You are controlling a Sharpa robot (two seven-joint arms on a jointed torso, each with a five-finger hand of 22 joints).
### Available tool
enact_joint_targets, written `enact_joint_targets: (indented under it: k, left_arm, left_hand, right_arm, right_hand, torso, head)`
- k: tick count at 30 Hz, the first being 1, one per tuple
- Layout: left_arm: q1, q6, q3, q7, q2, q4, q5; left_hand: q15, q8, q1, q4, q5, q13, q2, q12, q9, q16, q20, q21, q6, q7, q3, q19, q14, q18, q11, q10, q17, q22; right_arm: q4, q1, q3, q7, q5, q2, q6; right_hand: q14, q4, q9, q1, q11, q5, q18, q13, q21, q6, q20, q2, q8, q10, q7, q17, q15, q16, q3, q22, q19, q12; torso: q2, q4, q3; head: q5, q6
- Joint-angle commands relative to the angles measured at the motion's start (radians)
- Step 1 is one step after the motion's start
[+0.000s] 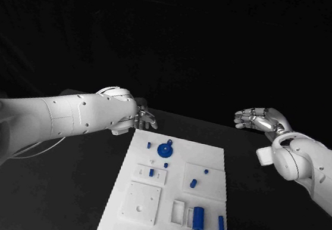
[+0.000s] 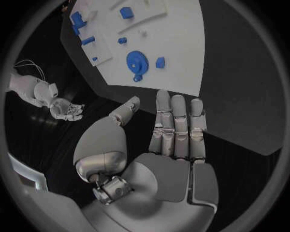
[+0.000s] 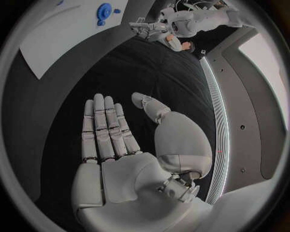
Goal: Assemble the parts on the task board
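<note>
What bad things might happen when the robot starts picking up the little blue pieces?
1. The blue pieces are small and sit close together, like the blue gear and the cube beside it; big fingers might knock a neighbour.
2. The blue cylinder lies on its side and might roll if bumped.
3. Both the left hand and right hand hover open beyond the task board; reaching together, they might collide.
</note>
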Motion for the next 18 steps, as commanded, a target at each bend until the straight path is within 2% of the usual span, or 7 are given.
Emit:
enact_joint_targets:
  k: [1,9,13,18]
  left_arm:
    - [-0.008,0.071,0.000,0.022,0.019,-0.033,-0.010]
    - [-0.026,0.105,0.000,0.027,0.041,-0.085,-0.003]
    - [-0.038,0.108,0.000,0.030,0.049,-0.095,0.020]
    - [-0.045,0.113,0.000,0.033,0.053,-0.104,0.034]
  left_hand:
    - [0.007,-0.005,-0.004,0.000,-0.002,0.002,0.007,-0.007,0.001,-0.005,-0.086,-0.007,-0.007,0.002,-0.009,-0.006,-0.003,-0.015,0.007,-0.002,-0.002,0.002]
    - [0.009,-0.009,-0.025,0.018,-0.002,0.004,0.007,-0.012,0.001,-0.005,-0.085,-0.013,-0.009,0.004,-0.020,-0.008,-0.008,-0.015,0.009,-0.004,-0.003,0.004]
    - [0.010,-0.011,-0.038,0.029,-0.002,0.005,0.008,-0.013,0.001,-0.005,-0.084,-0.016,-0.009,0.004,-0.024,-0.009,-0.010,-0.014,0.010,-0.005,-0.003,0.005]
    - [0.011,-0.013,-0.067,0.049,-0.003,0.007,0.009,-0.015,0.002,-0.003,-0.083,-0.019,-0.010,0.005,-0.033,-0.011,-0.013,-0.014,0.010,-0.006,-0.002,0.008]
  right_arm:
    - [0.003,0.000,0.001,0.008,-0.006,0.002,0.012]
    - [0.004,0.000,0.001,0.007,-0.006,0.002,0.012]
    - [0.005,0.000,0.001,0.007,-0.006,0.002,0.013]
    - [0.004,0.000,0.001,0.007,-0.006,0.004,0.013]
  right_hand:
    - [-0.004,-0.004,-0.002,0.005,0.002,0.005,-0.011,-0.001,-0.005,-0.007,-0.001,0.000,0.002,0.005,0.001,-0.001,0.002,-0.005,-0.004,0.001,-0.006,-0.007]
    - [-0.004,-0.004,-0.002,0.005,0.002,0.005,-0.011,-0.001,-0.005,-0.007,0.000,0.000,0.002,0.005,0.001,-0.001,0.002,-0.005,-0.004,0.002,-0.006,-0.007]
    - [-0.004,-0.005,-0.002,0.005,0.002,0.005,-0.010,-0.002,-0.005,-0.007,0.000,0.001,0.002,0.005,0.001,-0.001,0.002,-0.005,-0.004,0.002,-0.007,-0.007]
    - [-0.004,-0.004,-0.002,0.005,0.002,0.005,-0.010,-0.002,-0.005,-0.007,0.000,0.001,0.002,0.005,0.001,-0.001,0.002,-0.005,-0.004,0.002,-0.007,-0.007]
  torso:
    - [0.000,-0.0008,0.0001]
    - [0.000,0.0002,-0.0002]
    - [0.001,-0.0002,-0.0007]
    - [0.001,0.0000,-0.0014]
  head:
    - [0.000,-0.001]
    - [-0.005,-0.004]
    - [-0.007,-0.005]
    - [-0.009,-0.007]
